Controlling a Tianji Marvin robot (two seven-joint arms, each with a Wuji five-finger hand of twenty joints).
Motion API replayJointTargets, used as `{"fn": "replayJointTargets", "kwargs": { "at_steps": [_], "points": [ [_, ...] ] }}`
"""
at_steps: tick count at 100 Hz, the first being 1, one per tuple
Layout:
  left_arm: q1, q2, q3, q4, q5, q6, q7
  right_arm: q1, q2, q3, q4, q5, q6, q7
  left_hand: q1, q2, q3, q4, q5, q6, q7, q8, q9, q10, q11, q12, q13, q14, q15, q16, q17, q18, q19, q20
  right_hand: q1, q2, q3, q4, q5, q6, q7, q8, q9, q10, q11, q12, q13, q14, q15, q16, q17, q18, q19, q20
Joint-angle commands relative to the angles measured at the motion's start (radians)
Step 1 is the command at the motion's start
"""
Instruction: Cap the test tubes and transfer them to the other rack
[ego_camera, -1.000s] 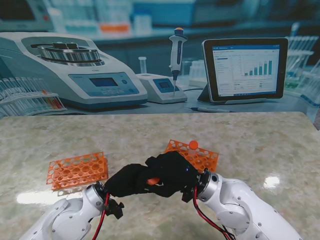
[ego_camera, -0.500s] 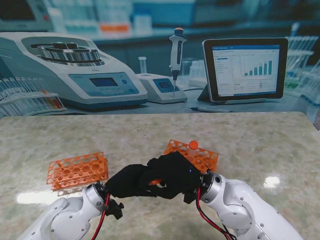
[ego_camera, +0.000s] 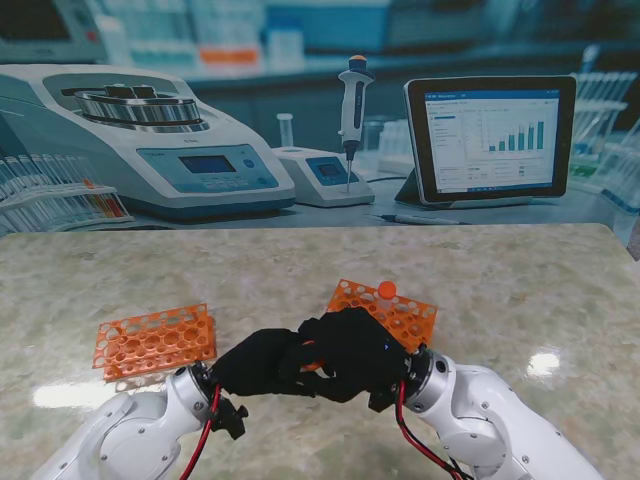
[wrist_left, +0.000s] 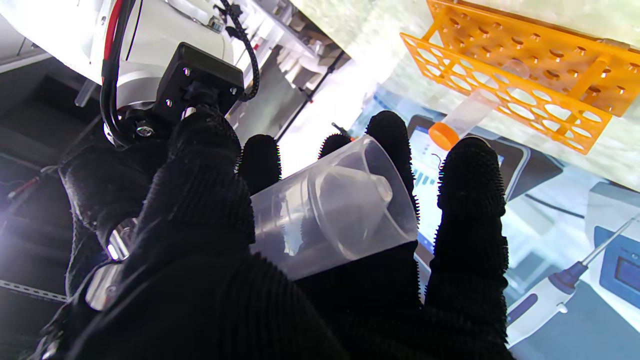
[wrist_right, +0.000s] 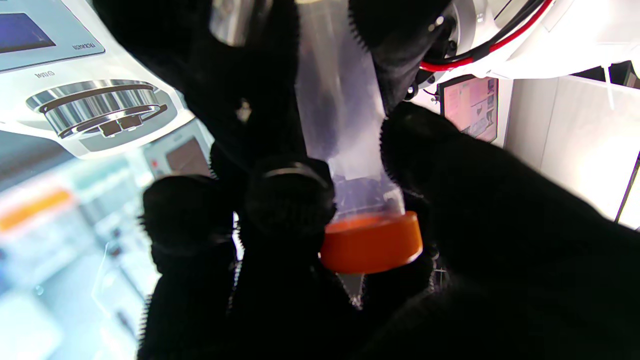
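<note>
1. Your clear tube sits in the lower middle of the stand view, held between both gloved hands and mostly hidden there.
2. Left hand is wrapped around the tube body; the left wrist view shows its cone-shaped end poking past the fingers.
3. Right hand is closed on the orange cap, which sits on the tube's mouth. You cannot tell whether it is fully seated.
4. Right rack, just behind the hands, holds one capped tube.
5. Left rack lies at centre left, holes showing.
6. Marble table underneath; lab backdrop across the top.
</note>
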Motion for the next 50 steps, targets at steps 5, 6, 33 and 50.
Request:
{"fn": "replayJointTargets", "kwargs": {
  "at_steps": [5,6,33,50],
  "points": [
    [-0.002,0.004,-0.001,0.002,-0.002,0.016,-0.01,-0.019,-0.007,-0.001,-0.026,-0.005,-0.016,-0.012,0.005,0.049,0.002,-0.015,-0.025,-0.009,0.06,0.049,-0.035,-0.001,-0.02,-0.013,-0.02,0.003,-0.014,-0.01,-0.009,0.015,-0.021,-0.02,0.164,0.177,0.285,0.15,0.16,-0.013,0.147,0.018,0.195,-0.491,0.213,0.038,-0.051,0.001,0.02,-0.008,0.02,0.001,0.034,-0.01],
    [-0.002,0.004,0.0,0.002,-0.002,0.016,-0.011,-0.02,-0.007,0.0,-0.026,-0.005,-0.016,-0.013,0.005,0.048,0.002,-0.015,-0.027,-0.009,0.064,0.052,-0.036,0.0,-0.02,-0.014,-0.02,0.003,-0.014,-0.01,-0.009,0.016,-0.021,-0.019,0.164,0.176,0.285,0.15,0.16,-0.013,0.147,0.018,0.196,-0.491,0.213,0.039,-0.051,0.001,0.02,-0.008,0.02,0.001,0.034,-0.01],
    [-0.005,0.006,0.0,0.004,-0.007,0.027,-0.023,-0.041,-0.005,0.009,-0.047,-0.032,-0.031,-0.037,-0.001,0.051,0.001,-0.015,-0.035,-0.009,0.139,0.105,-0.04,0.002,-0.02,-0.014,-0.026,0.0,-0.014,-0.008,-0.013,0.013,-0.029,-0.018,0.164,0.177,0.285,0.147,0.159,-0.018,0.149,0.017,0.195,-0.492,0.213,0.038,-0.051,0.001,0.02,-0.008,0.02,0.0,0.035,-0.01],
    [-0.008,0.007,0.002,0.006,-0.011,0.032,-0.026,-0.052,-0.003,0.017,-0.059,-0.039,-0.04,-0.036,-0.002,0.055,0.003,-0.015,-0.035,-0.005,0.18,0.133,-0.038,0.005,-0.018,-0.014,-0.024,0.002,-0.008,-0.004,-0.01,0.011,-0.029,-0.017,0.164,0.175,0.284,0.145,0.161,-0.019,0.15,0.017,0.194,-0.49,0.212,0.037,-0.052,0.002,0.018,-0.01,0.019,-0.002,0.033,-0.011]
  ]
}}
